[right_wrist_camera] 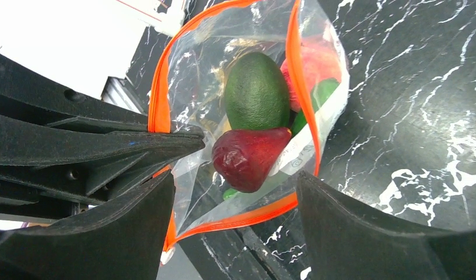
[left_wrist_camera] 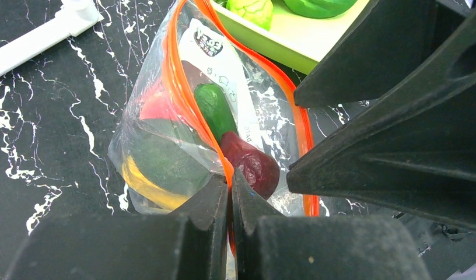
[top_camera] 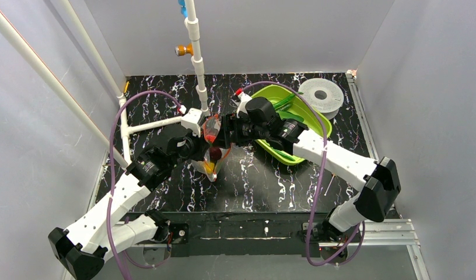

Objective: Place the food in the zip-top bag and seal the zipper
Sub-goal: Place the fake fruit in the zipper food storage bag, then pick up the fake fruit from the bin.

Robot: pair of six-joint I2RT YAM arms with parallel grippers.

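The clear zip-top bag (top_camera: 213, 154) hangs mouth-up over the black marble table. My left gripper (left_wrist_camera: 230, 178) is shut on its orange zipper (left_wrist_camera: 177, 87) and holds one lip of the mouth. My right gripper (right_wrist_camera: 234, 192) stands open just over the mouth, one finger on each side. A dark red pear (right_wrist_camera: 247, 160) lies in the mouth, touched by neither finger. Deeper inside sit a round green fruit (right_wrist_camera: 256, 90), a red fruit (right_wrist_camera: 317, 64) and a yellow one (left_wrist_camera: 139, 184). The zipper is unsealed.
The lime-green tray (top_camera: 265, 89) lies right of the bag under the right arm, with pale green bok choy (left_wrist_camera: 253, 9) and other green food in it. A white perforated disc (top_camera: 321, 94) sits at the back right. White pipe framing (top_camera: 198, 70) stands behind the bag.
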